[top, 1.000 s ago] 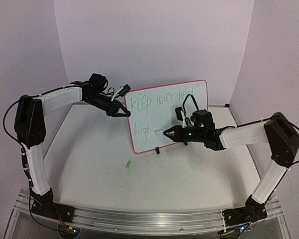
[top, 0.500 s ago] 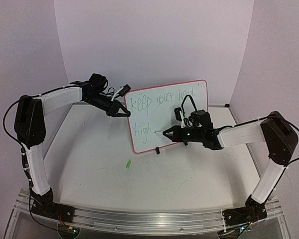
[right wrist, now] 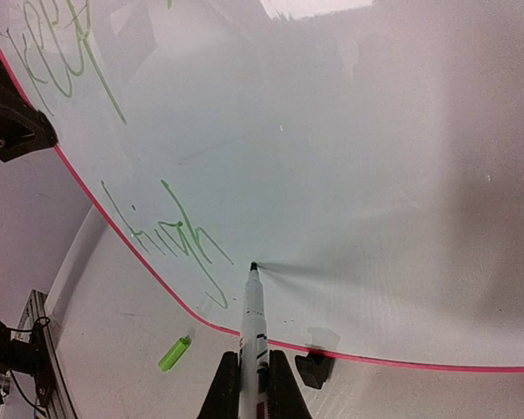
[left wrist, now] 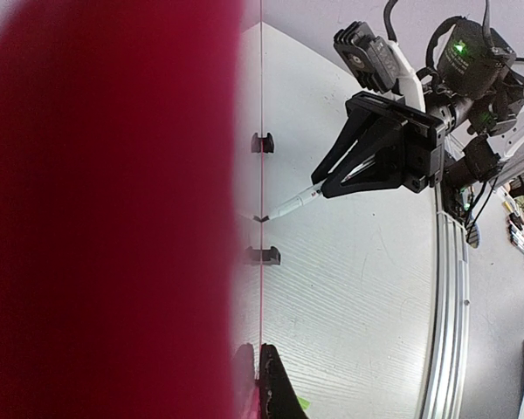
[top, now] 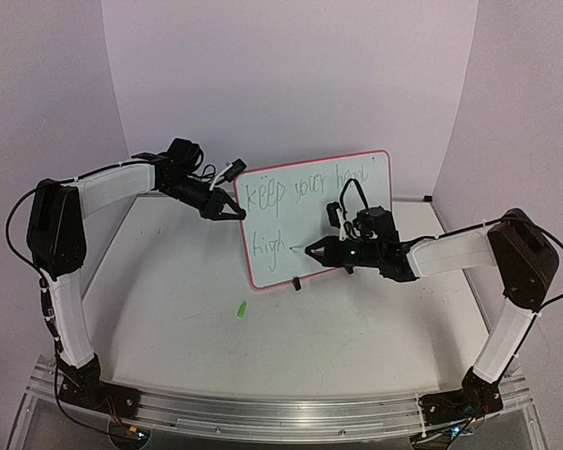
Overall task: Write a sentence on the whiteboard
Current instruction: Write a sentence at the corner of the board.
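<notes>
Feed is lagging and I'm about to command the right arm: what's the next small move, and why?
Probably ease the right gripper straight back, lifting the marker off the whiteboard. Its tip touches the board just right of "high", the green sentence "keep your head high" looks complete, and the left gripper grips the board's left edge.

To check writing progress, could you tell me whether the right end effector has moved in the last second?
Yes, slightly: the right end effector, gripping the marker, has shifted left along the whiteboard, whose frame stayed put.
</notes>
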You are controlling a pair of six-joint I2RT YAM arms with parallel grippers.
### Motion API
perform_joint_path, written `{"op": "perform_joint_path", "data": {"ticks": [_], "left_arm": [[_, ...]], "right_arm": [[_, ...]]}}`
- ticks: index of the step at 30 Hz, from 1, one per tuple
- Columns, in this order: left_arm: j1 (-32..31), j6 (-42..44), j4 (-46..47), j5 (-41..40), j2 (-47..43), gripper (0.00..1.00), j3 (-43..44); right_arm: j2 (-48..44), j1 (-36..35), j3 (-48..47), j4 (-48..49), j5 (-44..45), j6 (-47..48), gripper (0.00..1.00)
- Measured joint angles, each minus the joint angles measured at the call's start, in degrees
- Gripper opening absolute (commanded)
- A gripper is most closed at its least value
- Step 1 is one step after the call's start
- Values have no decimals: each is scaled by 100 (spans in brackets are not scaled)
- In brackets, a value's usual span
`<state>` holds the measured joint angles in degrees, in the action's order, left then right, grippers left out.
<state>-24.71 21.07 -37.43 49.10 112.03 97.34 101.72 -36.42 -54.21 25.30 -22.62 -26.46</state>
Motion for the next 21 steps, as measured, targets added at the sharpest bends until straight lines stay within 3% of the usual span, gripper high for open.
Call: {"op": "perform_joint_path", "data": {"ticks": [15,21], "left_arm": [[0,-2,0,-9,0,0,0],[0,7,9,-33,0,12,0]], "right_arm": [[3,2,-5,0,-71,15,0],[-488,13,124,-17,-74,133,0]]}}
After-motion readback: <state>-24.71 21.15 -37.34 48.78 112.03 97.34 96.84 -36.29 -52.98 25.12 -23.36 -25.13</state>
